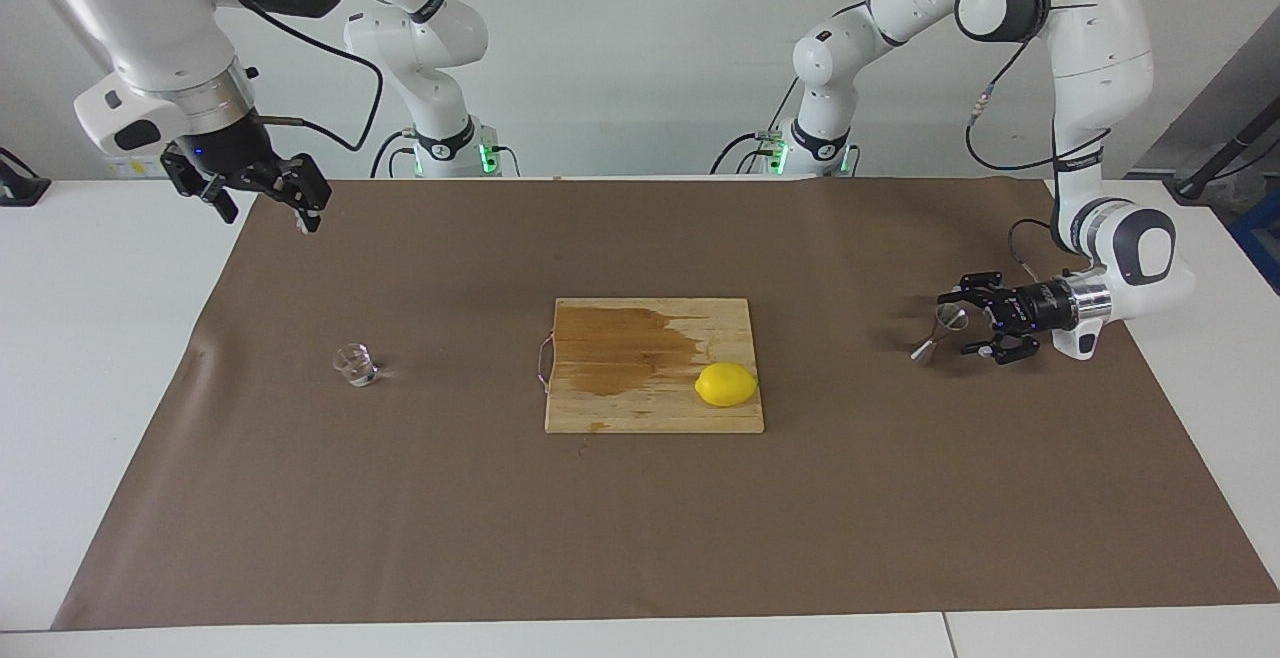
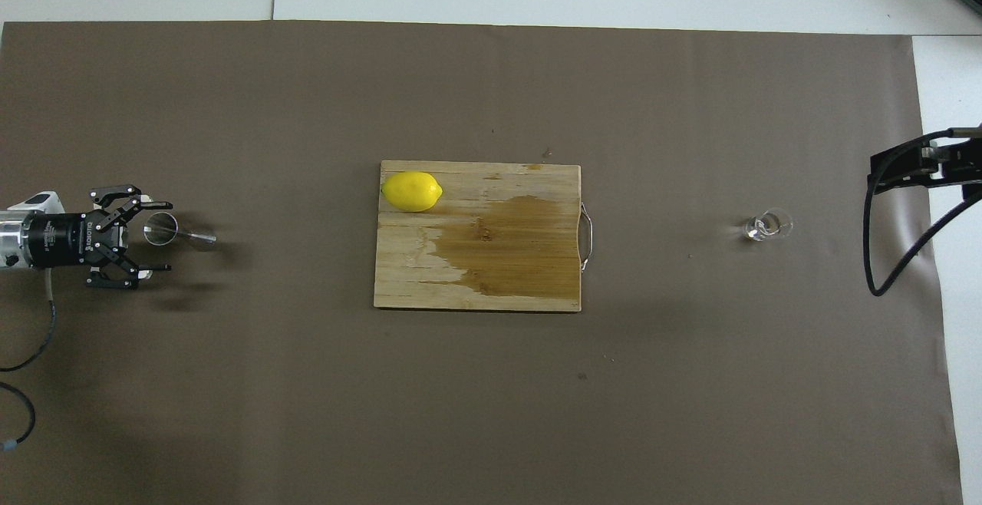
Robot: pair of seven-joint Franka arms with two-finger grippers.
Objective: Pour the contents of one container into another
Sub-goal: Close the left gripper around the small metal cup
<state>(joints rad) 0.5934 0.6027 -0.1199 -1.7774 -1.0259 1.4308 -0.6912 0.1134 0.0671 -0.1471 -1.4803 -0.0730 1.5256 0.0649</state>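
1. White lettering on the black wrist of the left gripper (image 2: 162, 235), seen in the overhead view — too small to read for certain.
2. Dark lettering on the white joint bands of both arms in the facing view — not legible.
3. No other text, label, number or sign readable anywhere.

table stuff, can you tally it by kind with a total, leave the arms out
drinkware: 2, glass cup and steel jigger
fruit: 1, lemon
boards: 1, cutting board
covers: 1, brown paper sheet
total: 5
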